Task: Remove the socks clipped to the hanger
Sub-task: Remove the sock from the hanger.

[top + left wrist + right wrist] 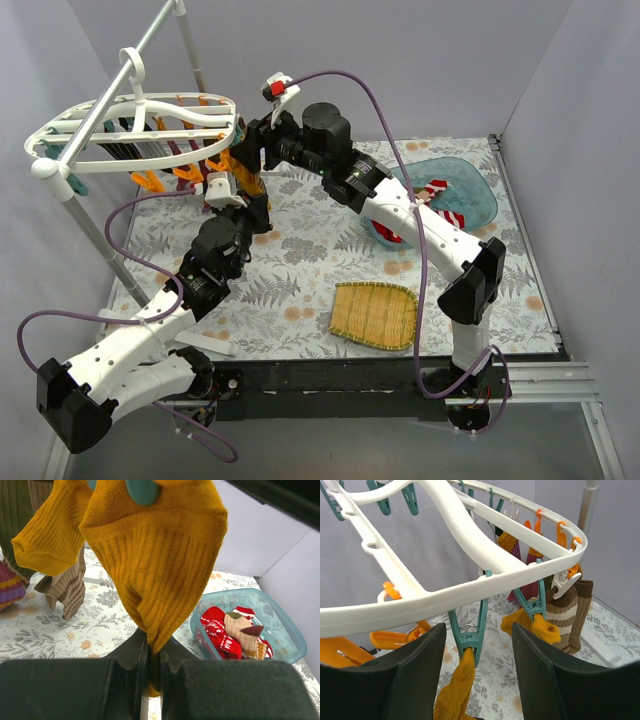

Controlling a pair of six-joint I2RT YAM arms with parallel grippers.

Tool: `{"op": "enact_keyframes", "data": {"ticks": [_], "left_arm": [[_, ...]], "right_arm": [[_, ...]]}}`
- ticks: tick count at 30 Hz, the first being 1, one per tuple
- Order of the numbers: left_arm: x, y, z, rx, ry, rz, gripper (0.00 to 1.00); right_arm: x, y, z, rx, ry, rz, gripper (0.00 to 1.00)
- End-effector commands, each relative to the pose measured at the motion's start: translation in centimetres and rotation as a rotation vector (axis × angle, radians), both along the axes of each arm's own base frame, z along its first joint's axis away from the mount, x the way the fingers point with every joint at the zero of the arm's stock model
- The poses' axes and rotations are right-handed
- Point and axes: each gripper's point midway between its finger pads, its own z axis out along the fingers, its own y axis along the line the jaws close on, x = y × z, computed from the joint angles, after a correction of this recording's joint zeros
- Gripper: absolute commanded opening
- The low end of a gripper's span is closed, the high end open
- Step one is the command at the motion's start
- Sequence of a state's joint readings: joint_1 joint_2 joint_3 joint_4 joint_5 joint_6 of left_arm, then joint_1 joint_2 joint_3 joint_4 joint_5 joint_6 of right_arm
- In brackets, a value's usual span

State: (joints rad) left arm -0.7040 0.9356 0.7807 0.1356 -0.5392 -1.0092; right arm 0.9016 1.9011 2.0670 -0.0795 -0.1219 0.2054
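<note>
The sock (155, 565) at left gripper (154, 652) was matt ribbed knit; hanger (420, 599) above right gripper (479, 630) was smooth glossy plastic.

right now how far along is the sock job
Done: a few socks lie in the blue tub. In hand: the left arm has its jaws shut on a clipped-up orange sock; the right arm holds open jaws either side of a teal clip. Left: that one plus the brown striped sock, a purple one and others on the hanger.

Dense clips (468, 630) and socks (155, 570) beneath the hanger (470, 582); open table (300, 280) in front
</note>
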Motion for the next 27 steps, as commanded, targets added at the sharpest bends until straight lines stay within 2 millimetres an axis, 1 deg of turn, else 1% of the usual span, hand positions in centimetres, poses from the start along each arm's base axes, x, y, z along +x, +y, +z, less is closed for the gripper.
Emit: {"op": "enact_keyframes", "data": {"ticks": [1,2,14,15,16,18,19,22,25,27], "left_arm": [[0.1,0.0,1.5,-0.004,-0.027,-0.006,0.00],[0.1,0.0,1.5,-0.002,-0.027,-0.008,0.00],[0.2,-0.2,1.4,0.004,-0.027,-0.009,0.00],[0.3,-0.2,1.5,0.004,-0.029,-0.011,0.00],[0.2,-0.3,1.4,0.004,-0.027,-0.012,0.00],[0.3,-0.3,1.4,0.006,-0.026,-0.014,0.00],[0.3,-0.3,1.5,0.004,-0.027,-0.015,0.00],[0.3,-0.3,1.4,0.004,-0.027,-0.014,0.00],[0.2,-0.3,1.4,0.005,-0.028,-0.014,0.00],[0.3,-0.3,1.4,0.008,-0.027,-0.015,0.00]], "right_arm": [[0.1,0.4,2.6,0.046,-0.050,-0.012,0.62],[0.3,0.6,2.3,0.044,-0.046,-0.010,0.62],[0.4,1.5,2.7,0.088,-0.032,0.008,0.56],[0.3,1.5,3.0,0.093,-0.035,0.013,0.56],[0.3,1.7,2.7,0.091,-0.030,0.019,0.56],[0.3,1.8,3.0,0.099,-0.036,0.022,0.56],[0.3,1.9,2.9,0.100,-0.032,0.025,0.56],[0.2,2.0,3.2,0.111,-0.035,0.034,0.56],[0.3,2.2,3.2,0.113,-0.034,0.035,0.53],[0.2,2.1,3.4,0.118,-0.034,0.036,0.44]]}}
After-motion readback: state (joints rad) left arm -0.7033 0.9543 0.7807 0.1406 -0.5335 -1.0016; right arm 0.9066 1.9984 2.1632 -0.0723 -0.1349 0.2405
